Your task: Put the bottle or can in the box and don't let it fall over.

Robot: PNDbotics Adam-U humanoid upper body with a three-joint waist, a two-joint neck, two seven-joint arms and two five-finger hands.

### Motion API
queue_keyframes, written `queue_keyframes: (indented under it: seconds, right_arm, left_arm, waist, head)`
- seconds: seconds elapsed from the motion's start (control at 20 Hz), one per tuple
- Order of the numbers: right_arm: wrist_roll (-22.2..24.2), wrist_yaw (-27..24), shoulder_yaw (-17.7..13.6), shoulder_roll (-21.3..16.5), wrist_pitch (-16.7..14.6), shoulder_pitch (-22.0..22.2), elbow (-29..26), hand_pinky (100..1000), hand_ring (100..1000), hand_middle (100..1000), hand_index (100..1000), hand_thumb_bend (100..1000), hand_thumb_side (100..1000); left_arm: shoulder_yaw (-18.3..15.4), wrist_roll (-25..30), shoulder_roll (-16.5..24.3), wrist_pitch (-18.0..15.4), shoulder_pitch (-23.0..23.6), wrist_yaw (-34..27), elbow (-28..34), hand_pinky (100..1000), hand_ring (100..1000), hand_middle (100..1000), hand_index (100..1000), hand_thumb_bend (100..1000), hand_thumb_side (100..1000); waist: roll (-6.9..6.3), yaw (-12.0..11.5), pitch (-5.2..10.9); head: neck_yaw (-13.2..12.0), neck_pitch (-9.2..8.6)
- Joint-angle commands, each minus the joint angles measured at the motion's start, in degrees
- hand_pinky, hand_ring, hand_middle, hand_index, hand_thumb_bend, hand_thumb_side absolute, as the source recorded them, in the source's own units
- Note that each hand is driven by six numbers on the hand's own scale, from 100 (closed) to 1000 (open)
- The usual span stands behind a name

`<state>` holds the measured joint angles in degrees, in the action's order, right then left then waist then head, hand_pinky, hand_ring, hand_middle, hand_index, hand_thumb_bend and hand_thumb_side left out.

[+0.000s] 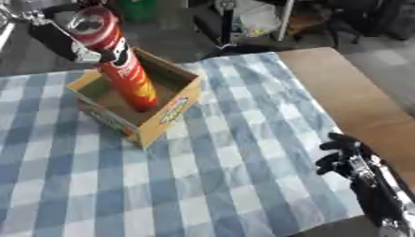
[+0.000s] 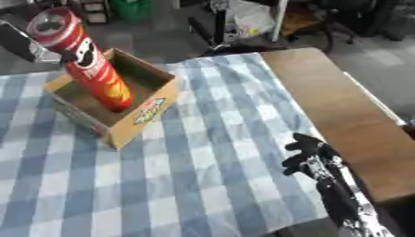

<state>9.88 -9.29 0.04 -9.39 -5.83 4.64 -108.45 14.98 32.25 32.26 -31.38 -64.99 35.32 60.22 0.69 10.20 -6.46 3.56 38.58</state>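
A tall red can point(image 1: 122, 65) with a clear lid stands in the open cardboard box point(image 1: 166, 115) at the upper left of the checked cloth. Its base is on the box floor and it leans toward the upper left. My left hand point(image 1: 61, 39) shows as a dark shape just left of the can's upper part, partly hidden behind the can. It grips the can. My right hand point(image 2: 312, 157) hovers at the right, near the cloth's edge, far from the box, with relaxed fingers that hold nothing.
The blue and white checked cloth point(image 1: 219, 176) covers most of the table. A bare wooden strip point(image 2: 340, 106) runs along the right side. Beyond the far edge there is floor with furniture legs and clutter point(image 1: 243, 18).
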Motion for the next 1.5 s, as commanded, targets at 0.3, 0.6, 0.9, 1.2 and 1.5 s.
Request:
queue_keyframes:
  seconds: [0.3,0.6,0.9,1.2,1.5]
  right_arm:
    - [0.64,0.03,0.13,-1.18,-0.07,-0.92,-1.03,526,579,661,820,100,643]
    - [0.70,0.19,0.15,-1.13,-0.07,-0.99,-0.89,526,579,661,820,100,644]
    - [0.74,0.31,0.16,-1.10,-0.07,-1.03,-0.71,526,579,661,820,100,644]
    - [0.28,0.68,-0.53,-1.28,-0.12,-0.65,-0.55,526,579,661,820,100,645]
    - [-0.31,1.11,-1.20,-1.61,-0.20,0.00,-0.36,526,579,661,820,100,645]
  left_arm:
    - [-0.39,7.07,0.37,-1.92,-1.20,2.31,-0.76,589,698,749,897,439,448]
    - [-0.85,4.38,0.51,-1.99,-1.18,2.95,-0.44,711,810,828,918,616,617]
    - [-0.77,1.51,0.61,-1.85,-1.11,3.22,-0.53,780,850,854,922,640,645]
    - [-2.02,-2.80,3.32,-2.57,-1.07,-0.82,4.67,844,857,838,917,586,621]
    - [-2.97,-7.62,10.16,-3.17,1.56,-5.92,13.39,841,835,807,905,531,553]
  waist:
    - [-0.25,0.43,0.12]
    - [-0.34,0.38,0.04]
    - [-0.41,0.31,0.03]
    - [-0.80,-0.85,0.42]
    - [-1.22,-2.83,1.21]
  head:
    - [0.21,-1.06]
    - [0.30,-1.04]
    - [0.40,-1.18]
    - [1.15,-0.89]
    - [1.83,-0.70]
